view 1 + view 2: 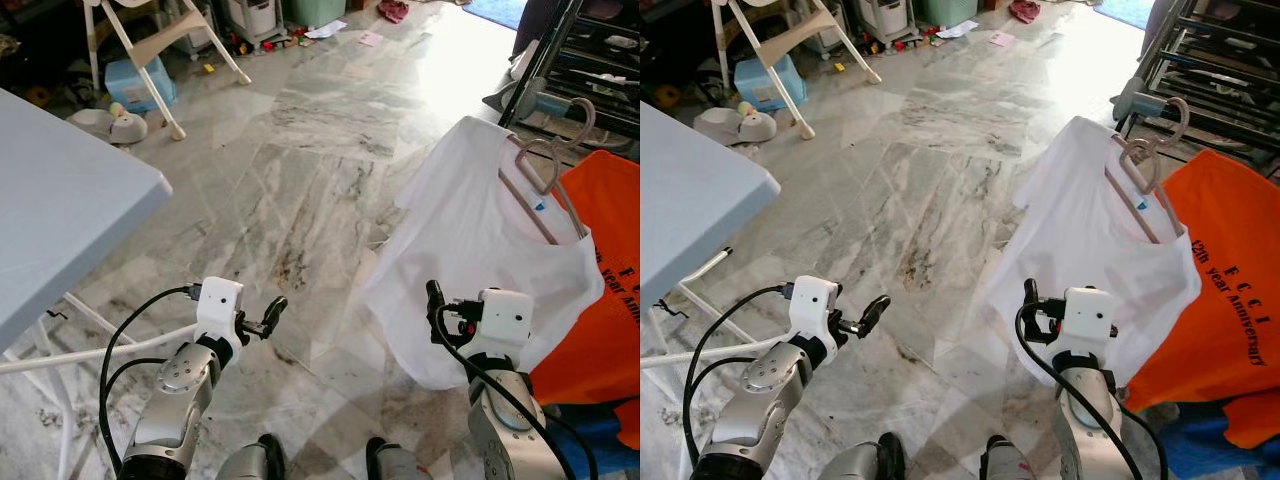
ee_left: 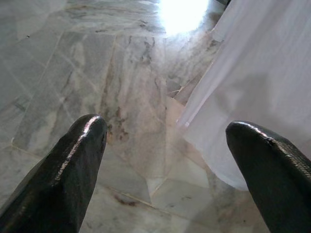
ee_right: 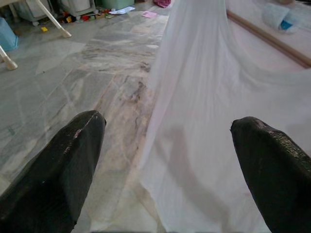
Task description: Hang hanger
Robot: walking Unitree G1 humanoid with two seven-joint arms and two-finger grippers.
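A white T-shirt [image 1: 480,250] hangs on a pale hanger [image 1: 545,170] at the right, its hook up by the dark rack [image 1: 590,60]. My right gripper [image 1: 438,312] is held low in front of the shirt's lower hem, open with nothing between its fingers; in the right wrist view the right gripper [image 3: 167,136] faces the white cloth [image 3: 209,121] at close range. My left gripper [image 1: 266,318] is open and empty over the marble floor, left of the shirt. In the left wrist view the shirt's edge [image 2: 252,97] lies beyond one fingertip [image 2: 269,160].
An orange shirt [image 1: 610,300] hangs just right of the white one. A light blue table [image 1: 60,200] stands at my left. A white high chair [image 1: 150,45], a blue bin [image 1: 135,85] and toys lie far back left. Open marble floor [image 1: 300,170] lies ahead.
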